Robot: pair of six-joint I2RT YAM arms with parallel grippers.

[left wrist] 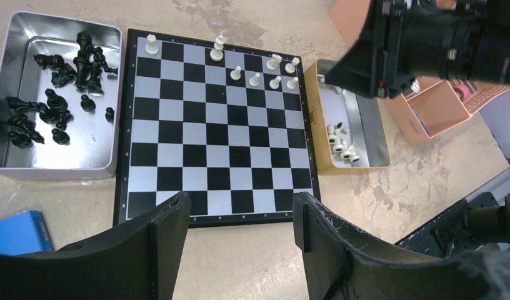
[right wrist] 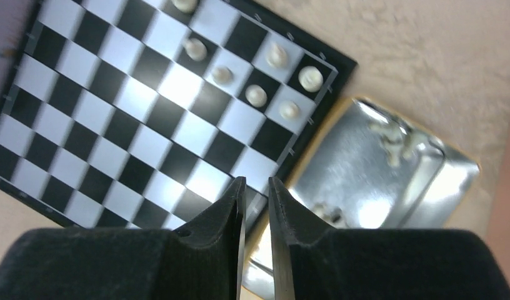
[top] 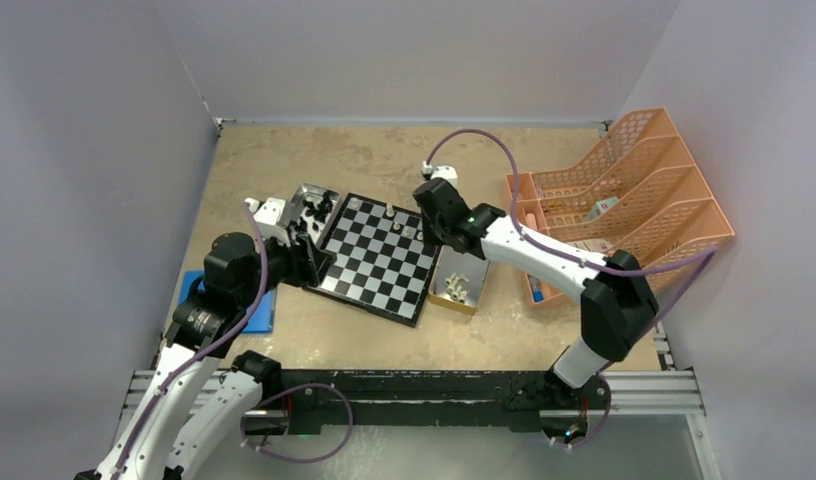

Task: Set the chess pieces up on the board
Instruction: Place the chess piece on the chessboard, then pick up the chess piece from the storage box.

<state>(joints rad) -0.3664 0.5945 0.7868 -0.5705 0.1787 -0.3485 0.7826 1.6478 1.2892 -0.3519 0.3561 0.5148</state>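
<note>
While the right gripper [right wrist: 256, 184] hangs over the seam between the board [left wrist: 218, 156] edge and the gold tray [left wrist: 313, 119], its jaws are almost closed. Only a thin slit shows and nothing is visible in it, though a piece this small could hide below the tips, so call it likely empty. Left gripper [left wrist: 240, 206] sits at the board's near edge, jaws wide apart, holding nothing. Board lies flat mid-table between the two trays. Eight cream-white pieces [left wrist: 255, 79] stand on its two rows farthest from the left wrist camera, mostly bunched toward the gold-tray corner. Spare white pieces [left wrist: 340, 140] lie clustered in the gold tray. Black pieces [left wrist: 84, 56] are heaped in the silver tray [left wrist: 59, 170], none on the board. Judged early in the task; the step in hand looks like fetching the next white piece. To do it well: open the jaws before descending, choose a piece at the cluster's edge, pinch across its body and lift straight up. Then come down over the centre of an empty square, clear of the standing pieces, and release only once the base touches.
</note>
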